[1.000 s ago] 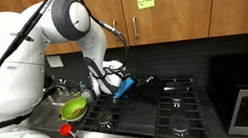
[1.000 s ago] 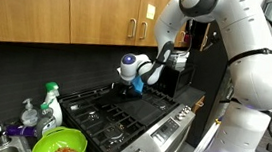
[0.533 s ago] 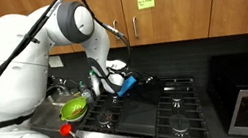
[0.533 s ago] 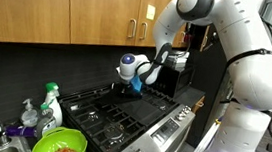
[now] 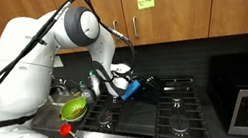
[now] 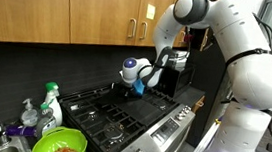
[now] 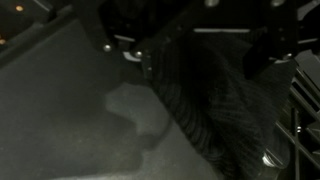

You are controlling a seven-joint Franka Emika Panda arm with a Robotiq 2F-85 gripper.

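My gripper (image 5: 129, 86), white with blue parts, hangs low over the back of the black gas stove (image 5: 175, 103) and shows in both exterior views (image 6: 135, 85). In the wrist view a dark ribbed cloth (image 7: 225, 110) lies right under the gripper (image 7: 190, 48), running from the top middle to the lower right. The two fingers stand wide apart on either side of the cloth's upper part, so the gripper is open. I cannot tell whether the fingers touch the cloth. A dull grey surface (image 7: 70, 110) fills the left of the wrist view.
A green bowl (image 5: 74, 109) with food sits beside the stove and also shows at the front (image 6: 59, 145). A green-topped spray bottle (image 6: 50, 102) and a soap bottle (image 6: 29, 114) stand near it. Wooden cabinets (image 5: 173, 0) hang above. A black appliance (image 6: 174, 74) stands behind the gripper.
The arm has swung a little further over the stove's back and the gripper has shifted slightly along with it. The bowl and bottles have not moved.
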